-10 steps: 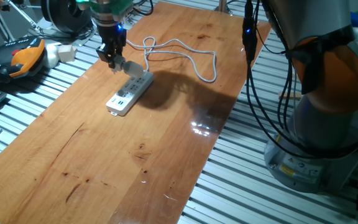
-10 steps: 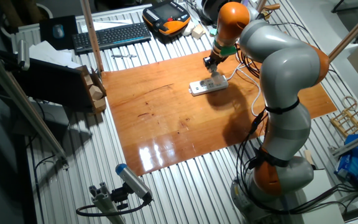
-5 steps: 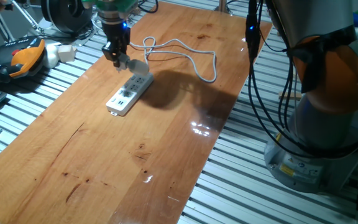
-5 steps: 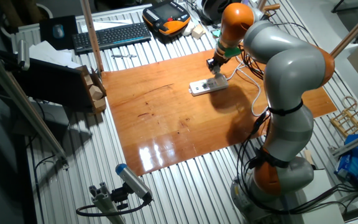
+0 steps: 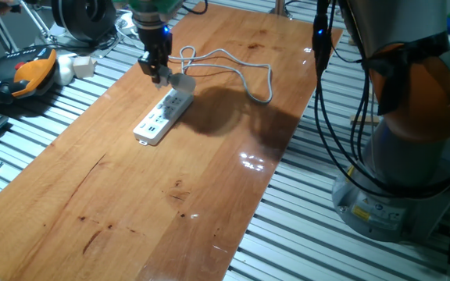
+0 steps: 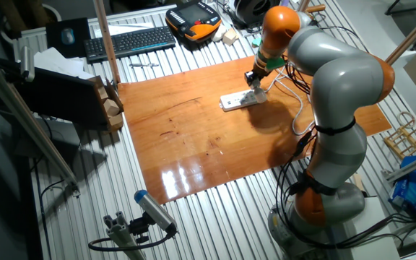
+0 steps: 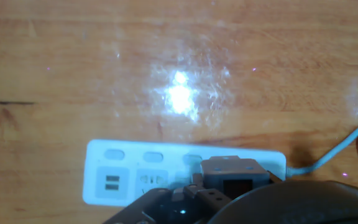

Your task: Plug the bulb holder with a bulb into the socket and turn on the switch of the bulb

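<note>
The socket, a long white power strip [image 5: 162, 117], lies on the wooden board with its grey-white cord [image 5: 233, 66] looping away behind it. My gripper [image 5: 157, 70] hangs just above the strip's cord end, shut on the bulb holder [image 5: 181, 80], a small pale block sticking out to the right of the fingers. In the other fixed view, the gripper [image 6: 253, 78] is over the strip [image 6: 240, 100]. In the hand view, the holder [image 7: 232, 176] sits low over the strip [image 7: 129, 177] near its cord end. The bulb and the red switch are not discernible.
An orange teach pendant [image 5: 33, 69] and a white object [image 5: 76, 65] lie on the slatted bench left of the board. A keyboard [image 6: 128, 42] lies beyond the board. The robot base [image 5: 408, 156] and its hanging cables [image 5: 319, 86] stand at the right.
The gripper has moved along the power strip towards its cord end, carrying the bulb holder. The strip has not moved.
</note>
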Motion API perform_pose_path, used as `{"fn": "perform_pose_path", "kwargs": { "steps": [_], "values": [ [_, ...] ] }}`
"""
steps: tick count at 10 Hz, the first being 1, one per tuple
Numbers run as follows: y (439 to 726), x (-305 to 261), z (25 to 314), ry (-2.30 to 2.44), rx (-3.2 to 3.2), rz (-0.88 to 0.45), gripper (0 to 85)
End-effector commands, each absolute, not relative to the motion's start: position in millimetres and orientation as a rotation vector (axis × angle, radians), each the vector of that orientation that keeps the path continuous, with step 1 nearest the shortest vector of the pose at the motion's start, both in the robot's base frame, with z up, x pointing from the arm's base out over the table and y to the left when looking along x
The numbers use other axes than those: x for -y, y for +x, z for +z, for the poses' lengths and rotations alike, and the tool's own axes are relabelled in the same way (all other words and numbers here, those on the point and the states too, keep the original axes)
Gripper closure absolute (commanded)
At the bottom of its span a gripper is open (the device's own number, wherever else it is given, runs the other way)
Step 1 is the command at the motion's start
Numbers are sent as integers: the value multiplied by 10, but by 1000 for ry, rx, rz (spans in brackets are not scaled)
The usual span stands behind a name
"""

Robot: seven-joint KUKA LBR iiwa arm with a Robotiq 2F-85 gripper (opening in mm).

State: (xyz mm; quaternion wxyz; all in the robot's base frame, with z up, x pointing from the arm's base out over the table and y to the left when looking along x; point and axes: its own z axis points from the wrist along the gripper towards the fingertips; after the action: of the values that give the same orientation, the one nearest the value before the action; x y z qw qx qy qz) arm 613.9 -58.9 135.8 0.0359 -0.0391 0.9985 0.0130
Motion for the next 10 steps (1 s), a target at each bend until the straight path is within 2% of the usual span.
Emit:
{"fn": "perform_pose_path", "kwargs": {
  "steps": [1,5,10],
  "values": [
    [6111,598,1339,-122,-3071,41,850],
    [6003,651,1297,-142,-3082,25,850],
    [6001,666,1332,-105,-3102,8,850]
  ]
}}
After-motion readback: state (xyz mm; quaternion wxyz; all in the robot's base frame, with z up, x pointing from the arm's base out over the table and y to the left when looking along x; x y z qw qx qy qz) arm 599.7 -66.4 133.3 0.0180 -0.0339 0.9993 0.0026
